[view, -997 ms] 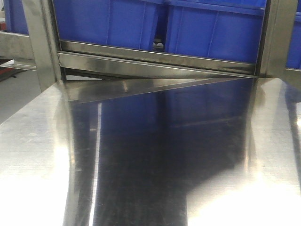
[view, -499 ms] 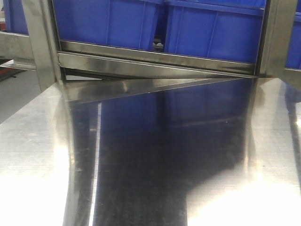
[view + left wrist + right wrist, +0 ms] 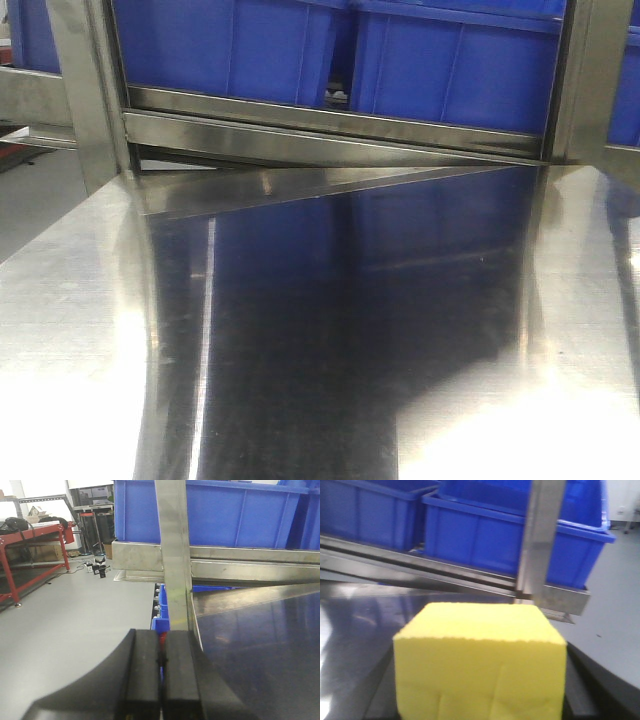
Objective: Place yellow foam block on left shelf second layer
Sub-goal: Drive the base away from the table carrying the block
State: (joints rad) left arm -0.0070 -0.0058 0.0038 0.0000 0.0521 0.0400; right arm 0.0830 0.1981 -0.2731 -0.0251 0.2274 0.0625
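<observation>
I see the yellow foam block (image 3: 480, 665) only in the right wrist view, very near the camera, low in the middle. It is bright yellow and cube-like, with fine pores, slightly rough top edges and faint creases on its front face. It sits upright and level between the dark sides of the right tool (image 3: 481, 705). Whether it touches the desk (image 3: 355, 630) I cannot tell.

Probably a workshop, steel shelving (image 3: 330, 125), blue plastic bins (image 3: 450, 70), red-framed bench (image 3: 35, 530), grey floor (image 3: 75, 610)
</observation>
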